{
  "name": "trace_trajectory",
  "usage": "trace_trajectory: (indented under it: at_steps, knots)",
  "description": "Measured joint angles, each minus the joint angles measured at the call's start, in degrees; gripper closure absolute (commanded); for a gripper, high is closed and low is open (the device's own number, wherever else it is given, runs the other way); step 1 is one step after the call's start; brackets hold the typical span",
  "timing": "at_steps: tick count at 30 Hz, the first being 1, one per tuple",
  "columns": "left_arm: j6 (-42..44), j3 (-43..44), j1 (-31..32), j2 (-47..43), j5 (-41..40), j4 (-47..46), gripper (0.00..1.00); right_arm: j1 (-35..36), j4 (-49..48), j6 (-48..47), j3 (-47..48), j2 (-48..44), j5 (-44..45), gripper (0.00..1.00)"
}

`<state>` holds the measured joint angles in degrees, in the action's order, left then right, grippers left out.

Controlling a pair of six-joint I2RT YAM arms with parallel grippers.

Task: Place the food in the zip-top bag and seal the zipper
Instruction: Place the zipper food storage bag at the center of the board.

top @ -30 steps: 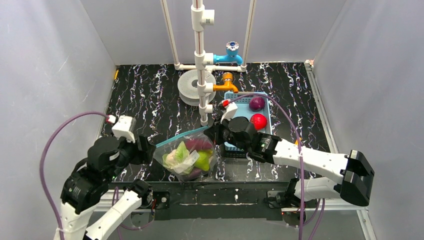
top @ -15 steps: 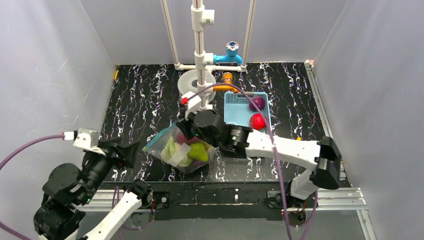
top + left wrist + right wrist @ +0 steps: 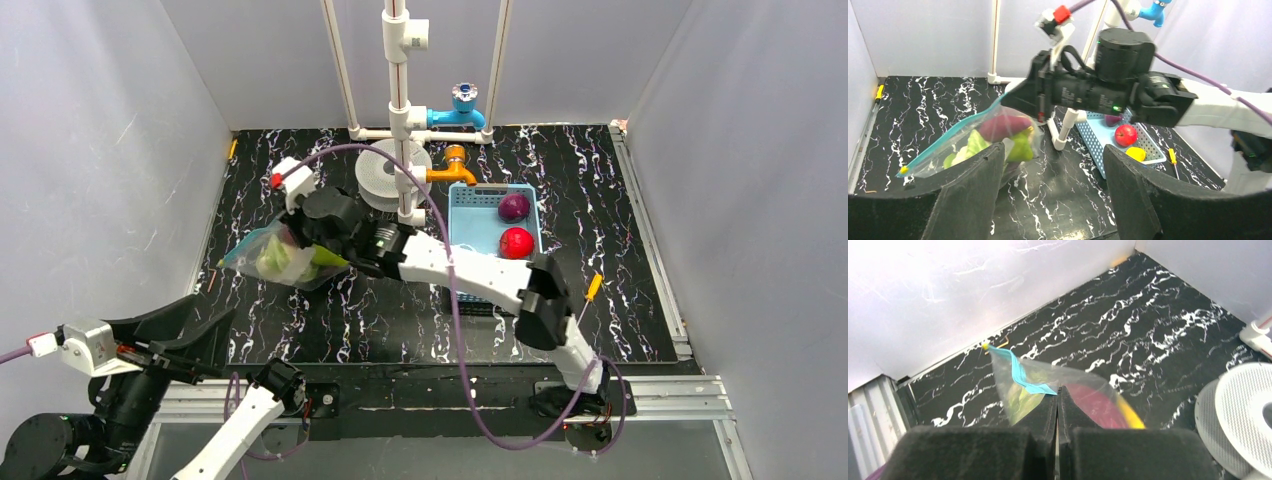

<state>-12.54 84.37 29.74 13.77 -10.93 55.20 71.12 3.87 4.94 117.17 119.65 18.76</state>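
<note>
R claw clenched on zip-top bag, pinching its blue zipper. The strip runs from the claw down to a yellow slider at the far end. Bag hangs tilted over left-centre of desk; can't tell if its bottom touches. Inside: maroon sweet potato plus green and pale pieces. L claw released, fingers wide apart, high at front-left, well apart from bag. Red apple and purple eggplant lie in light-blue basket, right of centre.
</note>
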Motion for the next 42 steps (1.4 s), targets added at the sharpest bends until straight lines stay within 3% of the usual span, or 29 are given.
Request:
trace_trajectory:
  at_steps: [3,5,11,13,16,20,29,33,42]
  knots:
    - [0.00,1.05,0.00,0.01,0.03,0.88,0.30,-0.82,2.65,-0.46,10.47,7.45,-1.08,0.99]
    - [-0.03,1.45,0.00,0.01,0.14,1.11,0.30,-1.86,4.22,-0.18,15.70,11.24,-1.99,0.92]
    - [-0.42,1.01,0.00,0.10,1.21,1.12,0.30,-6.87,5.12,2.89,17.79,13.60,-5.46,0.36]
    - [-0.66,0.45,0.00,0.19,1.60,0.99,0.30,-8.31,5.95,2.66,19.76,14.53,-5.61,0.26]
    - [-1.04,-0.24,0.00,0.71,2.26,0.82,0.30,-9.05,6.90,1.97,23.38,16.27,-5.64,0.22]
    - [-1.23,-1.33,0.00,1.49,2.62,0.35,0.30,-8.41,7.62,1.60,22.85,15.84,-6.26,0.14]
    - [-1.97,-4.32,0.00,2.76,3.90,-1.98,0.30,-7.08,15.23,1.52,21.02,11.54,-4.63,0.05]
    - [-2.40,-5.79,0.00,2.83,4.10,-2.57,0.30,-5.34,17.93,1.50,14.39,3.97,-2.22,0.03]
    - [-3.52,-9.87,0.00,2.83,4.11,-3.27,0.28,1.55,17.43,3.16,-11.09,-19.91,-1.58,0.02]
